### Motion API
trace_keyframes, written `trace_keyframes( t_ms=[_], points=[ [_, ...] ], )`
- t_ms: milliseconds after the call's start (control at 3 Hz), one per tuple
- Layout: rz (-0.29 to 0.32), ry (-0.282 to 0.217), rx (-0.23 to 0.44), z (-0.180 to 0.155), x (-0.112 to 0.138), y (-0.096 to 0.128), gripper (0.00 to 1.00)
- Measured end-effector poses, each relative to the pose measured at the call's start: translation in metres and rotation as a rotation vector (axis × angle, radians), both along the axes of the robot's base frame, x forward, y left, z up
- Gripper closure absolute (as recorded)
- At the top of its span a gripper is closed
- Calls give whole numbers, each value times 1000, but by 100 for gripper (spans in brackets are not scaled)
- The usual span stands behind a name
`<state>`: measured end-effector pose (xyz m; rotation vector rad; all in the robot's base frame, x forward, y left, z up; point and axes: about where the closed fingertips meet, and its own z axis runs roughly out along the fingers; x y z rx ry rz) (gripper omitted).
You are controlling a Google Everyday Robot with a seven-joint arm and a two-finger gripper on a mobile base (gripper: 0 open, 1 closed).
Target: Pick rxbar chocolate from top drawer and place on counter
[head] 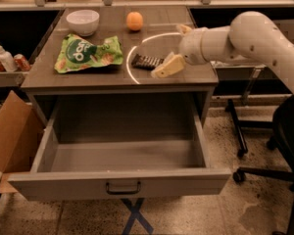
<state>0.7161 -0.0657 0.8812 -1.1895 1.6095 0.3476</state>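
The rxbar chocolate (146,61), a small black wrapper, lies flat on the counter (78,81), on the white arc line just right of the green bag. My gripper (175,48) is right next to the bar on its right side, low over the counter. It is open, with one cream finger (167,66) by the bar's right end and the other (183,29) farther back. The bar is free of the fingers. The top drawer (120,182) is pulled fully out below the counter, and its inside shows nothing in it.
A green snack bag (88,54), a white bowl (82,21) and an orange (134,20) sit on the counter. A cardboard box (10,131) stands at the left. Cans and a bottle (5,58) are on the left shelf. An office chair (284,146) is at the right.
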Motion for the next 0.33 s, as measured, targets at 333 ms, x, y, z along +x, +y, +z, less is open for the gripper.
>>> trace_keyframes(
  t_ms=[333],
  points=[
    [-42,-22,-1,13,-33,-26,0]
  ],
)
